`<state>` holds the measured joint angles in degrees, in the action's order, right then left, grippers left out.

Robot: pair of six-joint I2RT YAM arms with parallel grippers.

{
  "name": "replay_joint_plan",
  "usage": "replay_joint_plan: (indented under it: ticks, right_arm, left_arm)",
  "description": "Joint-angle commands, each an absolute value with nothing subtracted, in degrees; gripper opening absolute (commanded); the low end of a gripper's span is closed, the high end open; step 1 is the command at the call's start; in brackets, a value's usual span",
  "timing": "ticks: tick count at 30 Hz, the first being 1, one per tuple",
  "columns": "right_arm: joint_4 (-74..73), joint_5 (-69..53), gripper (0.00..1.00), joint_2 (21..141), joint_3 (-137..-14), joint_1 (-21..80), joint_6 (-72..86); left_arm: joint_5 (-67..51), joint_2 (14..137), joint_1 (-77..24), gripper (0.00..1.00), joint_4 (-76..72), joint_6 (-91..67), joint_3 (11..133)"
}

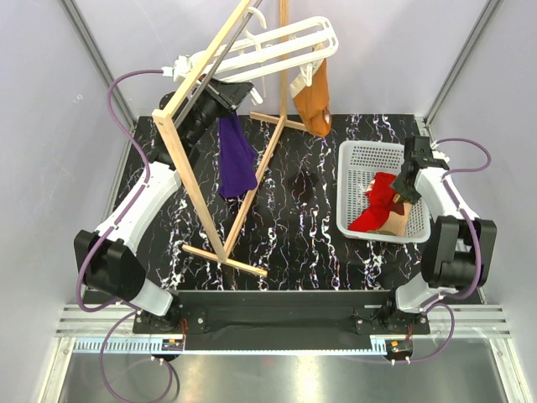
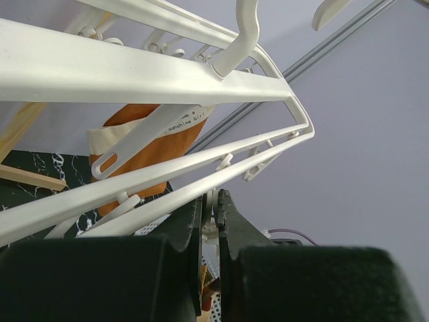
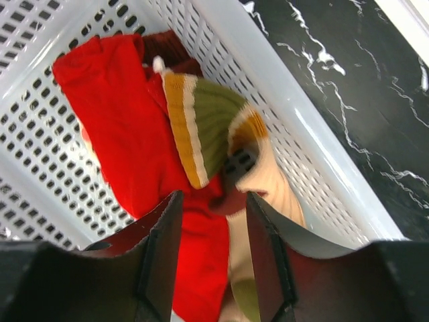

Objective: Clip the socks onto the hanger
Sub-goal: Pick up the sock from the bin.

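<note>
The right gripper (image 3: pixel 214 204) stands part-open inside the basket (image 3: pixel 295 114), jaws either side of the striped sock, which lies beside the red sock. Light and limp, it will likely bunch, so I judge a pinch near the cuff best. The left gripper (image 2: pixel 216 201), well left of the basket, is clamped on the hanger (image 2: pixel 134 74).

Wooden A-frame stand (image 1: pixel 189 176) upright on black, white-veined surface (image 1: pixel 310 243), left of centre. White perforated basket (image 1: pixel 365 164) at right, well apart, on same surface.
</note>
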<state>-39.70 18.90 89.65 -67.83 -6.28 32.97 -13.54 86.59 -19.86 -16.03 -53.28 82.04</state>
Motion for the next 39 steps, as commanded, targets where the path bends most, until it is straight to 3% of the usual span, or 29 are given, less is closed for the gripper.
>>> replay_joint_plan:
  ticks: [1, 9, 12, 14, 17, 21, 27, 34, 39]
  right_arm:
    - [-34.54, 19.78, 0.48, 92.45, -68.81, -6.85, 34.01]
    - [-32.60, 19.16, 0.43, 98.52, -71.80, -7.47, 31.82]
    - [-32.87, 18.99, 0.26, 98.97, -71.89, -7.73, 31.64]
    - [-33.83, 18.55, 0.08, 98.18, -72.16, -7.73, 31.29]
    - [-36.03, 16.97, 0.00, 95.82, -73.83, -7.73, 30.24]
    - [-36.21, 11.79, 0.00, 91.33, -74.88, -7.65, 28.65]
    - [-31.64, -7.10, 0.00, 82.28, -72.60, -7.65, 28.12]
    - [-28.83, -10.81, 0.00, 76.29, -72.07, -7.65, 26.46]
    - [-31.29, -10.54, 0.00, 81.63, -71.37, -7.65, 26.54]
  left_arm:
    - [-15.12, 85.08, -20.22, 0.00, -15.12, -53.53, 81.82]
    - [-15.65, 86.04, -20.22, 0.00, -14.15, -53.35, 83.23]
    - [-15.99, 86.31, -20.30, 0.00, -15.03, -54.14, 82.53]
    - [-16.52, 86.57, -20.21, 0.00, -15.73, -54.49, 82.18]
    - [-16.44, 86.31, -20.30, 0.00, -15.73, -54.23, 82.00]
    - [-16.17, 85.87, -20.21, 0.00, -15.73, -53.70, 81.65]
    - [-16.08, 85.61, -20.21, 0.00, -15.65, -53.70, 81.65]
    - [-16.08, 85.69, -20.22, 0.00, -15.64, -53.70, 81.91]
    - [-16.26, 85.78, -20.21, 0.00, -15.73, -53.88, 81.74]
